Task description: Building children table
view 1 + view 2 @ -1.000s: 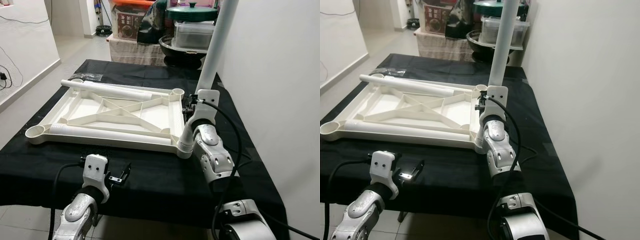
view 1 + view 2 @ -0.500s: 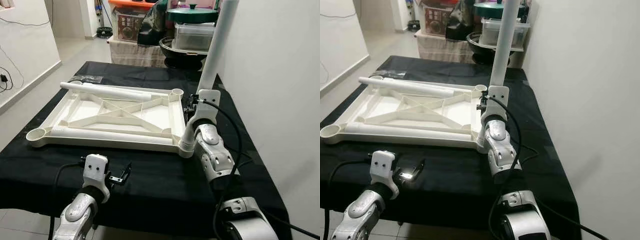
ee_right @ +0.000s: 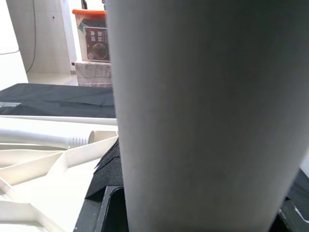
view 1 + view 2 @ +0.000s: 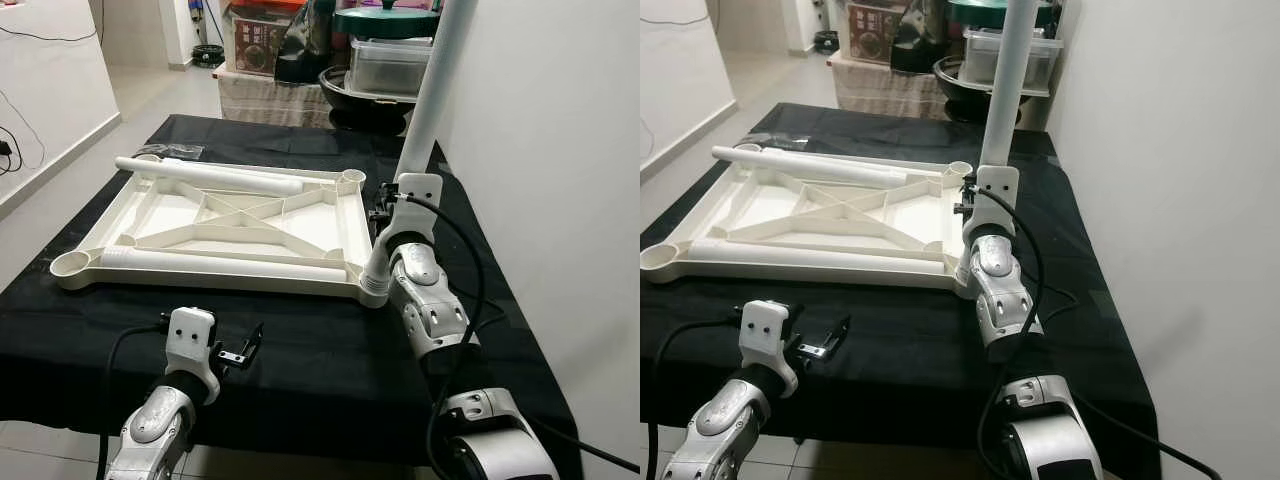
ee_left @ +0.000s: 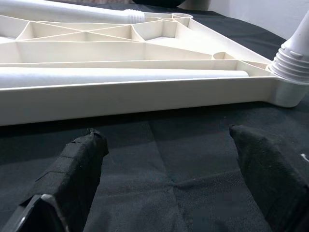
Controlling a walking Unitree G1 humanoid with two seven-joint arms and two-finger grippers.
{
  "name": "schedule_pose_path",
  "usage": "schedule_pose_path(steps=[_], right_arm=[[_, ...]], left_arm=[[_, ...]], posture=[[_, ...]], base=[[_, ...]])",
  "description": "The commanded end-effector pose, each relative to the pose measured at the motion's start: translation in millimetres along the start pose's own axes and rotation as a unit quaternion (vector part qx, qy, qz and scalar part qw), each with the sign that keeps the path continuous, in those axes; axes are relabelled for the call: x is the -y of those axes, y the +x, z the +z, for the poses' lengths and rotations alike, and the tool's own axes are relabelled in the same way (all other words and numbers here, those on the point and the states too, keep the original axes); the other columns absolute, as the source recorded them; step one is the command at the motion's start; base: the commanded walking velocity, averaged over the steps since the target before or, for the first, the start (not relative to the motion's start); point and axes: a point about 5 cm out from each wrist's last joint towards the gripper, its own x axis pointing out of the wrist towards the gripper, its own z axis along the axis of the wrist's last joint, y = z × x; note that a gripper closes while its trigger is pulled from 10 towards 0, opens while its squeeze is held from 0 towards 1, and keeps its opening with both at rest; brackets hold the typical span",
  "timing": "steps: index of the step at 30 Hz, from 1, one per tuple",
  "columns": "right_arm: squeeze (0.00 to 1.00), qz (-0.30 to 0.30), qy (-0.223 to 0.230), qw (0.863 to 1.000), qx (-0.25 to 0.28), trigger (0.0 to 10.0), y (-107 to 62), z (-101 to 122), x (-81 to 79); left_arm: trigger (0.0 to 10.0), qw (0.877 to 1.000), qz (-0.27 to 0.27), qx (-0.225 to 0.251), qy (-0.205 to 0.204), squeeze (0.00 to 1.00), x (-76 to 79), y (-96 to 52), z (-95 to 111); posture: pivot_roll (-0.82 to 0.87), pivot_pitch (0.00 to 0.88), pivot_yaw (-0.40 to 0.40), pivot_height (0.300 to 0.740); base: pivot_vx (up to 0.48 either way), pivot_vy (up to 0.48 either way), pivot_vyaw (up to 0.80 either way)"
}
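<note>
A white plastic table top (image 4: 200, 281) lies upside down on a table covered in black cloth (image 4: 330, 350). Three loose white legs lie inside it, two along its far side (image 4: 210, 177) and one along its near side (image 4: 220, 264). A fourth leg (image 4: 430, 90) stands upright in the near right corner socket (image 4: 375, 292), its threaded end (image 5: 293, 53) at the socket. My right gripper (image 4: 385, 212) is shut on this leg (image 3: 203, 116) partway up. My left gripper (image 4: 240, 350) hovers open low over the cloth in front of the table top, its fingers (image 5: 79, 164) wide apart.
A white wall runs close along the right side. Behind the table stand storage boxes and covered pots (image 4: 385, 50). A small clear bag (image 4: 180, 152) lies on the cloth at the far left corner. Tiled floor (image 4: 60, 170) shows to the left.
The whole view has shifted slightly. Both arms, the upright leg and the table top keep the same places.
</note>
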Motion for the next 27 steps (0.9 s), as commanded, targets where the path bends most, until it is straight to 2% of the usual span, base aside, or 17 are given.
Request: schedule_pose_path(steps=[1,6,27], right_arm=[[0.0,-0.02,-0.014,0.997,-0.076,10.0,-6.7,-35.6,10.1],[0.0,-0.018,-0.014,0.997,-0.076,10.0,-7.4,-36.4,9.8],[0.0,-0.021,-0.019,0.997,-0.074,10.0,-5.6,-35.2,14.7]], left_arm=[[10.0,1.0,0.001,0.011,-0.002,0.0,0.6,-0.6,2.6],[10.0,1.0,0.01,0.009,-0.005,0.0,-0.5,0.8,3.8],[10.0,1.0,-0.008,0.007,0.006,0.0,5.7,1.0,0.4]], posture=[[0.03,0.0,-0.089,0.74],[0.03,0.0,-0.09,0.74],[0.03,0.0,-0.08,0.74]], base=[[0.48,0.0,0.0],[0.096,0.0,0.0],[0.0,0.0,0.0]])
